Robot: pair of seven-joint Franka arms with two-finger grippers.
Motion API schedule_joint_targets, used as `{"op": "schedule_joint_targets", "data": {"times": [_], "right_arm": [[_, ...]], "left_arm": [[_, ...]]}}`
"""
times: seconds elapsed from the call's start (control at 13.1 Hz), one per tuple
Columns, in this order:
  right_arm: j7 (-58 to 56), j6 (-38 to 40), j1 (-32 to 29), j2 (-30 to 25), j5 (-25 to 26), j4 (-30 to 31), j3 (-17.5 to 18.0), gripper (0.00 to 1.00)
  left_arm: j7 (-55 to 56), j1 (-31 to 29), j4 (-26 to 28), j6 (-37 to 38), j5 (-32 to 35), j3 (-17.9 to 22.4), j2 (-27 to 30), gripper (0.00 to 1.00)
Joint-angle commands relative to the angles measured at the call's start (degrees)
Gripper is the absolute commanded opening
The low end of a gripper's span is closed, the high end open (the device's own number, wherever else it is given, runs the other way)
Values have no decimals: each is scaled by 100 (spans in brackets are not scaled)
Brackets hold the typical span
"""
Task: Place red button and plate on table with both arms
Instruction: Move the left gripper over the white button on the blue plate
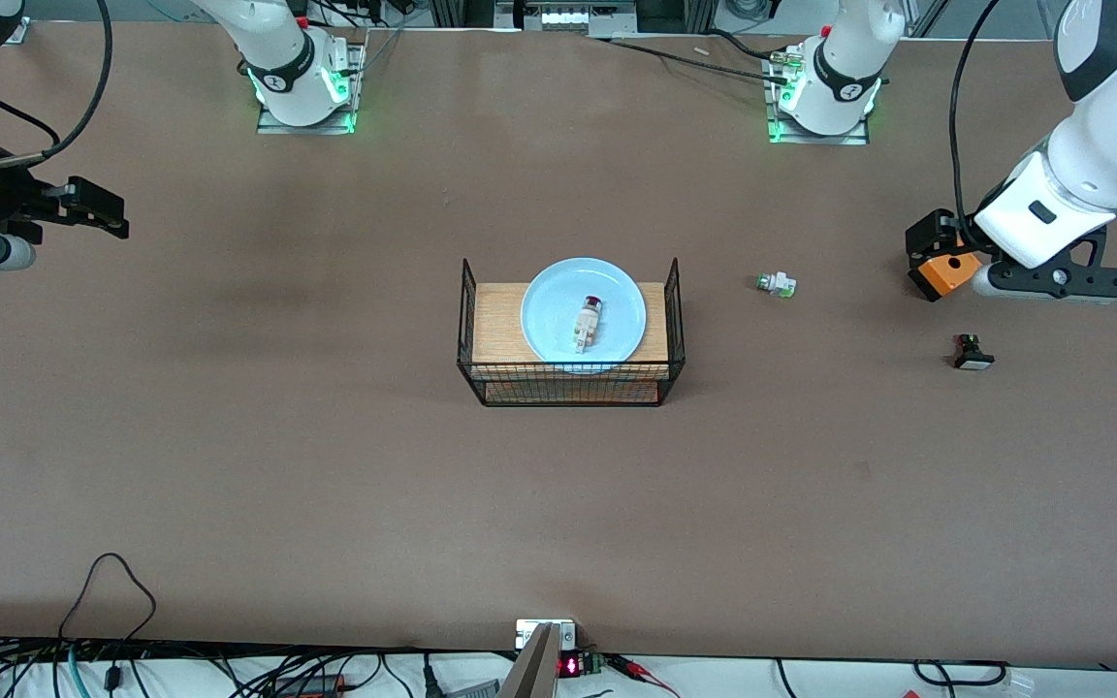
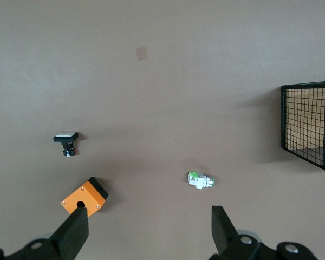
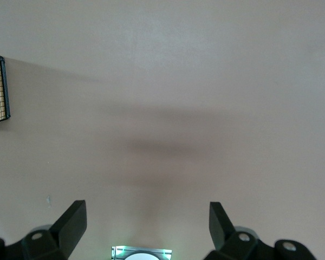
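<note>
Red button (image 1: pixel 588 322) lies on the plate (image 1: pixel 549 296), plate on the wire rack (image 1: pixel 570 372) mid-table (image 1: pixel 326 465). Left hand (image 2: pixel 147 233) up over the table toward the left arm's end from the rack, wide open, empty. Right hand (image 3: pixel 147 227) likewise over the right arm's end, wide open, empty.

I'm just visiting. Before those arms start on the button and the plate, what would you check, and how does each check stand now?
1. Red button identified: lies on the plate, red cap showing. Ok.
2. Plate reachable from above: sits on top of the wire rack, nothing over it. Ok.
3. Left gripper ready: open, empty, over the orange box. Ok.
4. Right gripper ready: open, empty, over bare table toward its end. Ok.
5. Lookalikes told apart: white-green switch and black switch lie on the table, apart from the rack. Ok.
6. Whether the button will stay put if the plate is lifted: cannot tell.
</note>
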State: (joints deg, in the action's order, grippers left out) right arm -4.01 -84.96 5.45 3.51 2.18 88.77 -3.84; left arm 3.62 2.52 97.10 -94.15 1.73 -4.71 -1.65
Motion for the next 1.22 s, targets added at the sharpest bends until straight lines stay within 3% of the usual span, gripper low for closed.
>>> {"op": "schedule_joint_targets", "data": {"times": [0.0,0.3,0.76,0.91,1.14], "right_arm": [[5,59,-44,80,-42,-202,33,100],[5,59,-27,88,-51,-237,33,100],[5,59,-35,97,-42,-237,33,100],[5,59,-35,106,-42,-237,33,100],[5,59,-27,124,-42,-237,33,100]], "left_arm": [[-116,-41,-209,98,29,-30,-116,100],[-46,11,-218,125,82,-30,-125,100],[-64,152,-762,1090,-32,-100,-502,100],[59,257,-894,1109,-705,-145,-546,100],[541,791,-965,1092,-1069,-197,-696,100]]}}
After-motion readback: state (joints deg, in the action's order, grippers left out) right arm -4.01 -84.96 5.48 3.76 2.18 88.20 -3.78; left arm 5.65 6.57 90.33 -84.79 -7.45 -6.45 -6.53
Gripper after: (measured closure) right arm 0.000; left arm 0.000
